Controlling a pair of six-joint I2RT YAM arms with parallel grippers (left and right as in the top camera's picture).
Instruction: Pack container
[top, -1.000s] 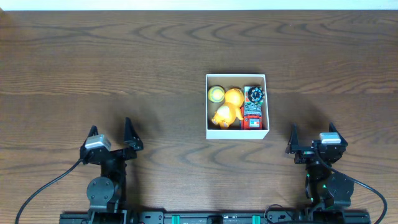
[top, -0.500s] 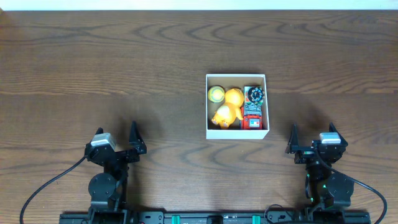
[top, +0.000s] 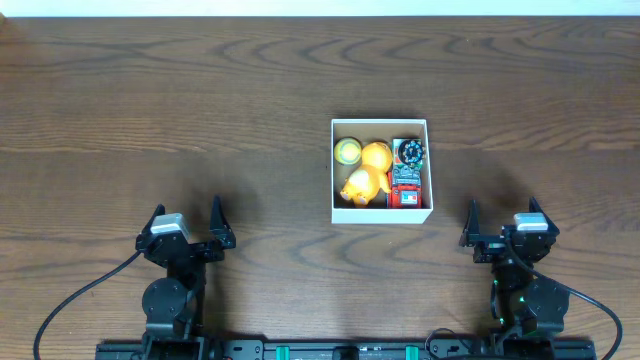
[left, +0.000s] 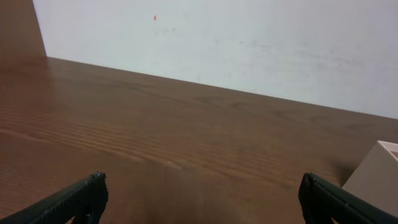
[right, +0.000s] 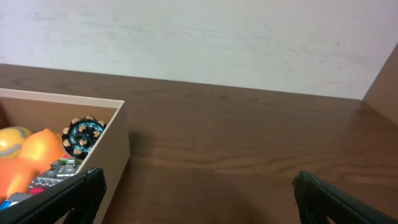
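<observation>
The container (top: 380, 214), a shallow white square box, sits right of the table's middle. Inside it lie a yellow ball (top: 347, 151), an orange duck-like toy (top: 364, 177), a round black and teal wheel (top: 411, 151) and a red and grey toy (top: 405, 188). My left gripper (top: 187, 214) is open and empty near the front left, far from the box. My right gripper (top: 503, 209) is open and empty at the front right, to the right of the box. The right wrist view shows the container (right: 115, 147) with the wheel (right: 79, 135) left of my open right gripper (right: 199, 184).
The brown wooden table (top: 200, 90) stretches to a white wall (left: 249, 43) at the far edge. A corner of the container (left: 376, 172) shows at the right of the left wrist view, beyond my open left gripper (left: 202, 188). Black cables (top: 70, 305) run from both grippers.
My left gripper has drawn slightly back toward its base and turned to face straight ahead. The right arm and the box have not moved.
</observation>
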